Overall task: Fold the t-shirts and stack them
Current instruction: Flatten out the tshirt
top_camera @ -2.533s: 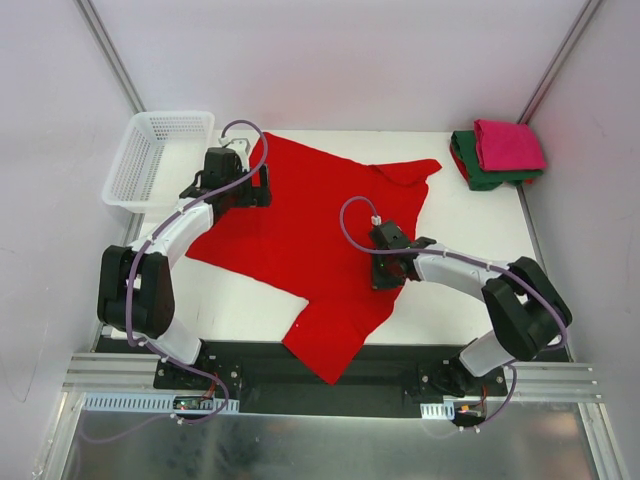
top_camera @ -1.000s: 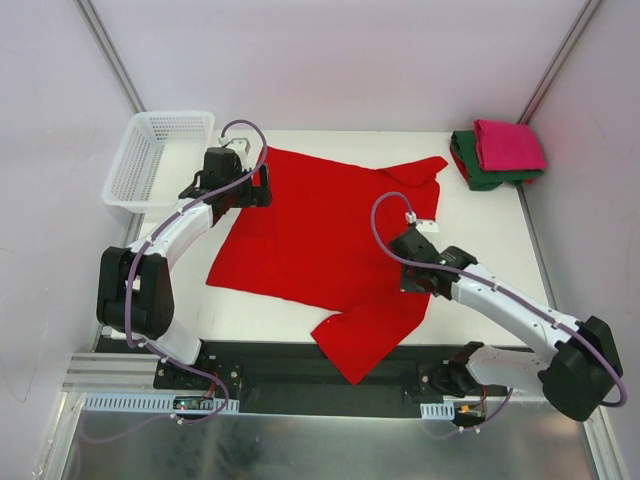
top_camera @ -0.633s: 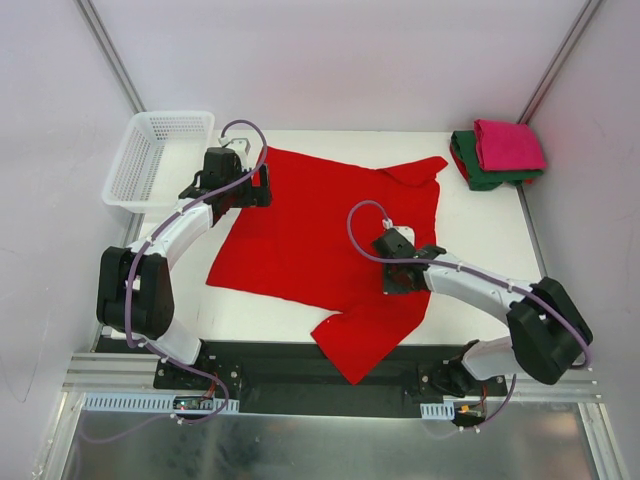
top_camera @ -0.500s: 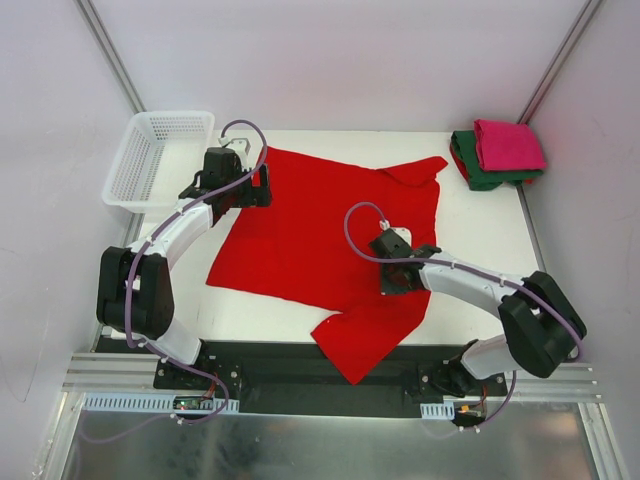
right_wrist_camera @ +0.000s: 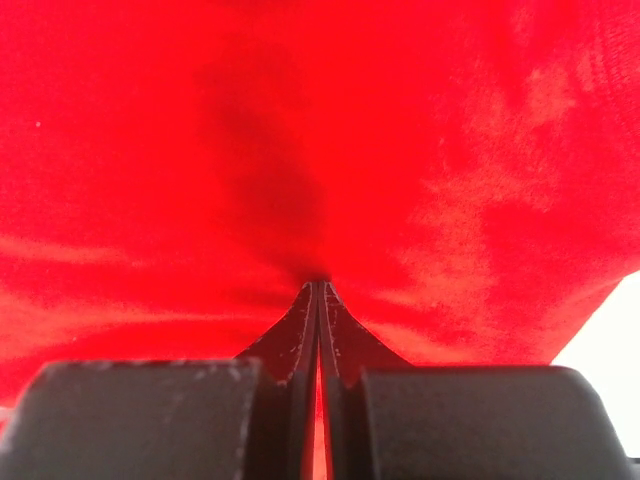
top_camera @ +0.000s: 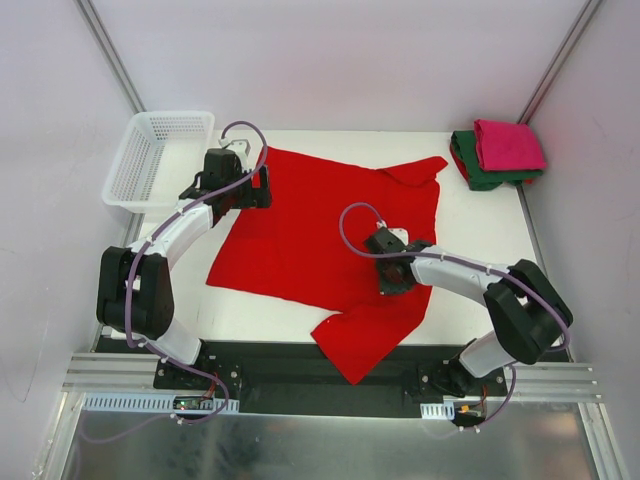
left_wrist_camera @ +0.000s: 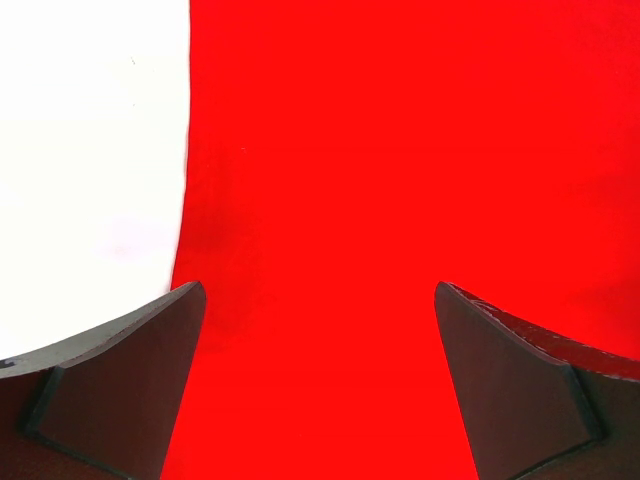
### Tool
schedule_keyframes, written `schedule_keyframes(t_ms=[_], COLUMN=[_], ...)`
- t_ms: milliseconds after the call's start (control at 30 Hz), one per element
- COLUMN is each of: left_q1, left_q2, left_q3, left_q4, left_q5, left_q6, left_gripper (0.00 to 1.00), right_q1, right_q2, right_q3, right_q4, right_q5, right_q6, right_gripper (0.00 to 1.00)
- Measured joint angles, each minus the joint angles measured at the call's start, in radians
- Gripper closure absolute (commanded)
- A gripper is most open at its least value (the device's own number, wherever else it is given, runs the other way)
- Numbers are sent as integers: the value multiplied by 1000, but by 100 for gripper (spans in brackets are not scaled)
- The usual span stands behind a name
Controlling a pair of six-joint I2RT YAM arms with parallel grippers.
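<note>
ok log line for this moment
left gripper: open over red t-shirt | right gripper: shut, pressing on red t-shirt | pink t-shirt: folded, atop green t-shirt

Lab robot cell: white panel walls [top_camera: 330, 60], aluminium base rail [top_camera: 100, 376], white worktable [top_camera: 472, 208].

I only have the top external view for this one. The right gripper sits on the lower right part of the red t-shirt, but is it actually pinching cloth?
Observer: No. In the right wrist view the right gripper is shut and pressing on the red t-shirt, and creases run into its tip.
Operator: And the left one, at the shirt's far left corner?
Observer: The left gripper is wide open, with only flat cloth below the gap.
Operator: Where is the shirt's edge relative to it?
Observer: The edge lines up with one fingertip. Bare table lies outside it.
</note>
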State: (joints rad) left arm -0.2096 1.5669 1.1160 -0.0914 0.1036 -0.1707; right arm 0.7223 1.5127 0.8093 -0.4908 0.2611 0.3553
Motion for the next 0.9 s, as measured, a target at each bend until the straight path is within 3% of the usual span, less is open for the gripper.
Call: schedule_keyframes(t_ms=[900], left_q1=[0], left_q2=[0], left_q3=[-16], left_q4=[0], left_q5=[-8], left_q6=[3], left_gripper=[1], right_q1=[-246], right_q2=[23], right_q3=[33], right_q4=[-88], right_q5=[-18], right_q6=[-29], right_gripper=[99])
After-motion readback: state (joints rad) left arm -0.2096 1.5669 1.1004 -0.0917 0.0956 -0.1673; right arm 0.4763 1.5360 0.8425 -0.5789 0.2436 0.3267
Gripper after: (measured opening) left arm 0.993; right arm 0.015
